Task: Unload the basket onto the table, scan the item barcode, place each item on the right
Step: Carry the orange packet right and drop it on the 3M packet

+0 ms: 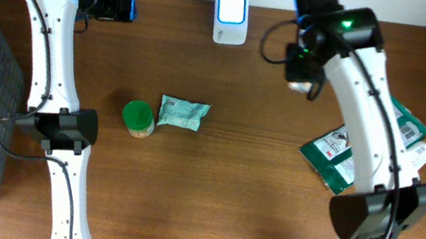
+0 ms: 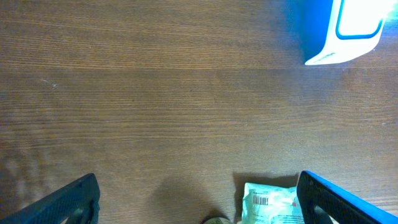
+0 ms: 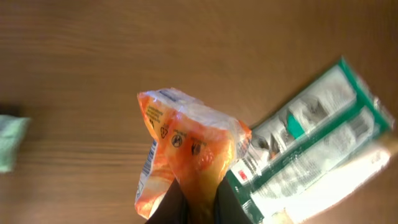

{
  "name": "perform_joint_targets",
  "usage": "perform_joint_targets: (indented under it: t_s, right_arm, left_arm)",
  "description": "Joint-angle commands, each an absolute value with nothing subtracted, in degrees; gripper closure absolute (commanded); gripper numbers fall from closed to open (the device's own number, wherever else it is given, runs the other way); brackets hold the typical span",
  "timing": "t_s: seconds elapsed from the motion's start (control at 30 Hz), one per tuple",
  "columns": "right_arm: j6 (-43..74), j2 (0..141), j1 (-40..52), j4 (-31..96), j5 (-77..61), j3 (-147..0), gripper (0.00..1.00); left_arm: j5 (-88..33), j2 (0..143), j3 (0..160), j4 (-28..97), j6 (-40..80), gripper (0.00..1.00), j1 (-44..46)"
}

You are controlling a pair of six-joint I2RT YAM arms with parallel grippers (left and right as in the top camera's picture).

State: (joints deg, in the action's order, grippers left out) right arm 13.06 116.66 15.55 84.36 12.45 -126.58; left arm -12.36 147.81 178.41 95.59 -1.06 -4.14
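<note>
We note the right tool [image 3: 194, 210] pinched tight on an orange packet [image 3: 186, 146]; the left tool [image 2: 198, 200] gapes wide, holding nothing, above the tabletop [image 2: 155, 93].

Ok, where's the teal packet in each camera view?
Overhead: teal packet mid-table, right of the jar.
Left wrist: packet at the bottom edge, right of centre.
Right wrist: a sliver at the left edge.
Shared landmark: scanner, in overhead and left wrist only.
</note>
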Motion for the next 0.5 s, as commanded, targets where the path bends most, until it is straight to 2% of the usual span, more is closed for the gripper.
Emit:
perform_joint_targets:
  t_s: [0.0, 0.23, 0.47]
  right_arm:
    - [17.0, 117.8, 8.6, 84.1, 10.4, -119.2, 0.96]
    - [17.0, 117.8, -6.8, 80.7, 10.4, -106.6, 0.96]
    - [17.0, 117.8, -17.1, 75.8, 9.4, -99.5, 0.95]
  left_arm:
    - [-12.2, 148.2, 179.3, 95.7, -1.3, 0.01, -4.2]
    - [-12.2, 148.2, 179.3, 95.7, -1.3, 0.01, -4.2]
    - [-12.2, 148.2, 179.3, 95.7, -1.3, 0.01, -4.2]
